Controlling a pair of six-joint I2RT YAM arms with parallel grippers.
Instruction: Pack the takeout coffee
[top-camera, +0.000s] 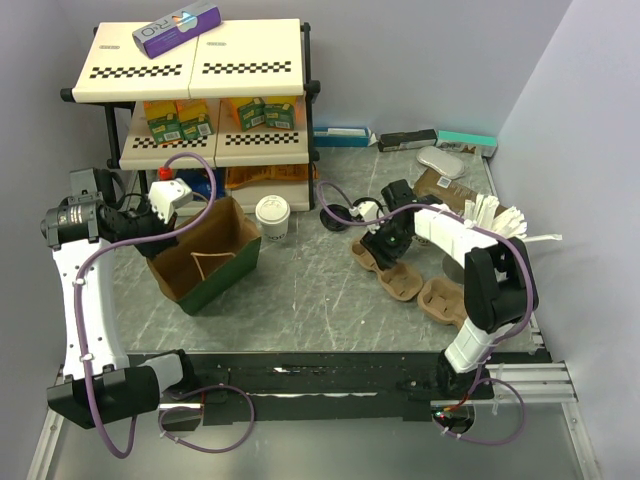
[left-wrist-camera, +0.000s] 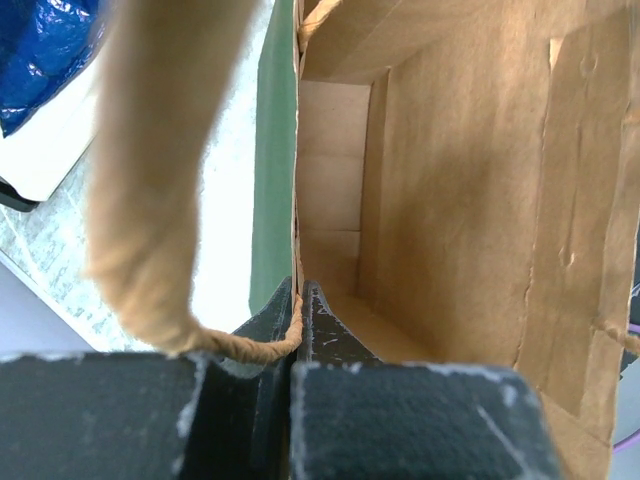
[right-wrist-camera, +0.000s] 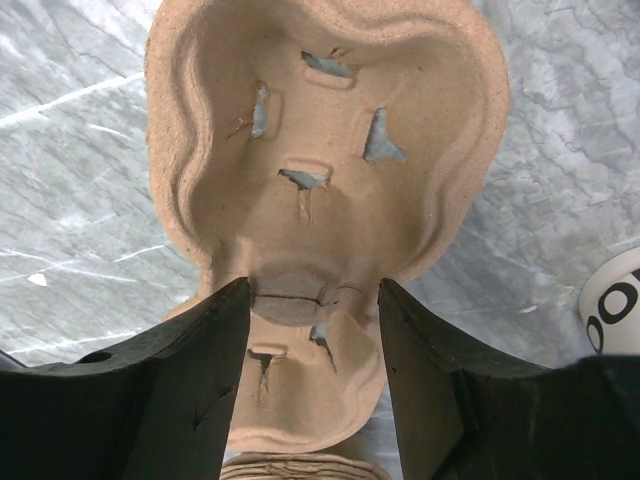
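Fingertips of your left gripper (left-wrist-camera: 300, 295) fill the bottom of the left wrist view, pressed together with no gap. Pinched between them is the rim of the paper bag (left-wrist-camera: 450, 200), at the spot where its twisted handle (left-wrist-camera: 140, 200) comes in. The handle loops up and to the left, out of focus. The bag's mouth is open beyond the tips: brown inside, green on the outer face.

Your right gripper (right-wrist-camera: 312, 300) has its jaws partly open, one finger on each side of the narrow waist of a brown pulp cup tray (right-wrist-camera: 320, 150). You cannot tell whether the pads touch it. The tray lies flat on the grey table (top-camera: 300, 310), cup wells facing up.

Top view notes:
- The takeout coffee cup (top-camera: 272, 216) is white and lidded. It stands upright on the table, just right of the bag's mouth and outside the bag.
- It sits in front of the shelf rack (top-camera: 200, 70), apart from the tray your right gripper straddles.
- A second tray piece (top-camera: 445, 300) lies near the right arm's elbow.
- A fan of white sticks (top-camera: 500, 220) shows behind that arm.
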